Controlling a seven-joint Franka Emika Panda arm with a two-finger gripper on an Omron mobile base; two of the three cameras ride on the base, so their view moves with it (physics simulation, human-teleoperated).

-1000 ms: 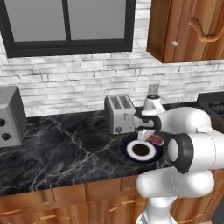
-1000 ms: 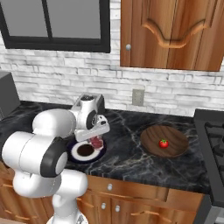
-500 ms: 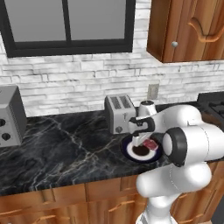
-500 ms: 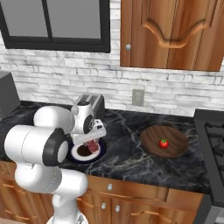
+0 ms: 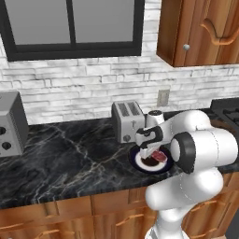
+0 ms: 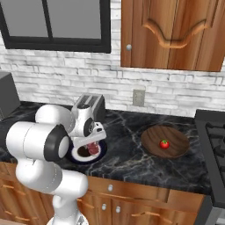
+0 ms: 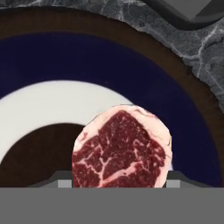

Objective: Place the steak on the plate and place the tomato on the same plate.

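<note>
Hand view: the steak (image 7: pixel 121 149) is seen close up — a rounded slab of dark red meat marbled with pale veins, edged in pinkish-white fat. It is held in the closed gripper (image 7: pixel 119 181) just above the plate (image 7: pixel 131 74), whose navy rim, white ring and brown centre are spread beneath it. In the left base view the steak (image 5: pixel 158 156) is seen low over the right part of the plate (image 5: pixel 139 162), with the gripper (image 5: pixel 150 153) pointed down onto it. In the right base view the steak (image 6: pixel 92 149) is likewise seen over the plate (image 6: pixel 101 153) — under the gripper (image 6: pixel 91 146). A toaster (image 5: pixel 127 120) is placed just behind the plate on the dark marble counter (image 5: pixel 70 154). Well apart to the right, the tomato (image 6: pixel 164 143), small and bright red, is seen resting on a wooden dish (image 6: pixel 176 137).
</note>
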